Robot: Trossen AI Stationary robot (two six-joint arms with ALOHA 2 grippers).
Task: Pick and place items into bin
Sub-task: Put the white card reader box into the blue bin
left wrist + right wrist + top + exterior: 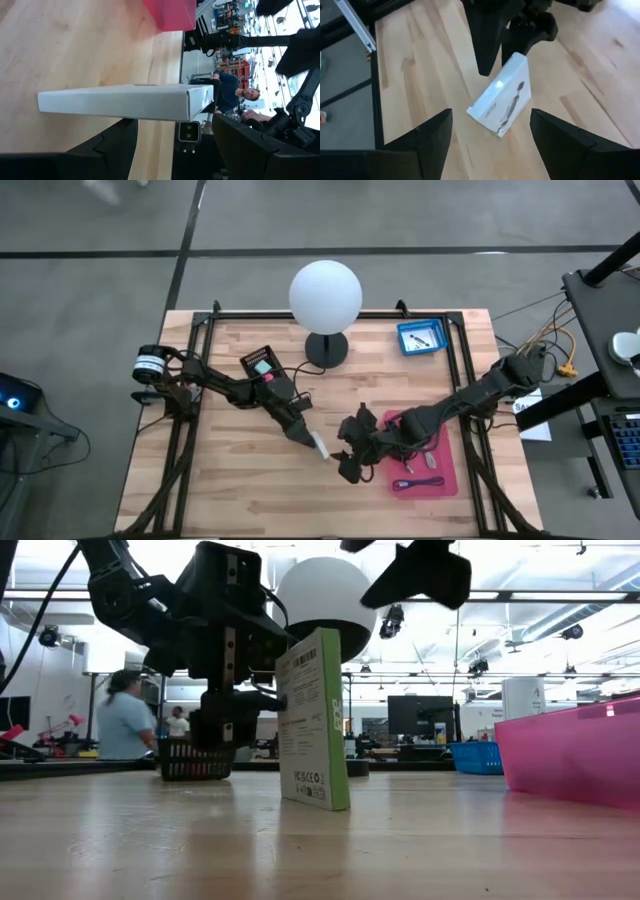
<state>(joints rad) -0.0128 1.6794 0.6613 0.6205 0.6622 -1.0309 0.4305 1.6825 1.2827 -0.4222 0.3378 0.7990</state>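
Near the tabletop's (230, 480) middle, a thin white printed card box (315, 720) stands on edge, gripped by the left hand (305, 435). Right hand (350, 460) hovers open beside it; best carry it level to the pink plastic bin (445, 475) near the right edge.

Pale wooden tabletop (230, 480) with a smooth, faintly shiny plank surface. White cardboard box (502, 97), matt. Translucent pink plastic bin (575, 750). Smooth matt white globe lamp (325, 295).

Left pincer (303, 432) part open around the box; right pincer (352, 462) spread open nearby.
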